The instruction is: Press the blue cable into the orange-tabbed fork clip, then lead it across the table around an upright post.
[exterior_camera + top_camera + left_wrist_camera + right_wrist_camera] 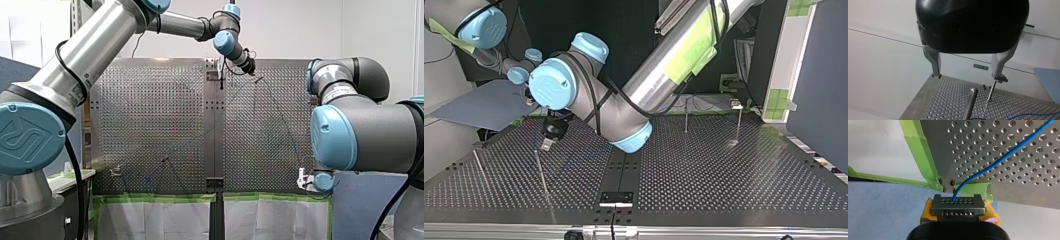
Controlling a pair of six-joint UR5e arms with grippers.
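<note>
Right wrist view settles where the blue cable (1003, 157) is: it is pinched between the clenched fingers of my right end effector (957, 203) (yellow pads bulging either side). From there it curves out over the perforated counter (1023, 177), past the green tape (923, 157) edging it. Held this firmly, it can probably be tensioned and steered rather than dragged.

Left wrist view shows what that one cannot. My left end effector (967, 75) is released, its metal fingers wide apart and empty. An upright post (970, 100) stands ahead between them, and a thinner post (991, 92) carrying a small fitting shows just past one fingertip. A stretch of cable lies on the counter near their feet. I judge this end effector is poised to guide the cable round.

Top view, left half of the frame, adds height: that end effector hangs high above the counter beside a slim post (541, 172). No orange tab is discernible anywhere, so I cannot tell whether the clip step is done.
</note>
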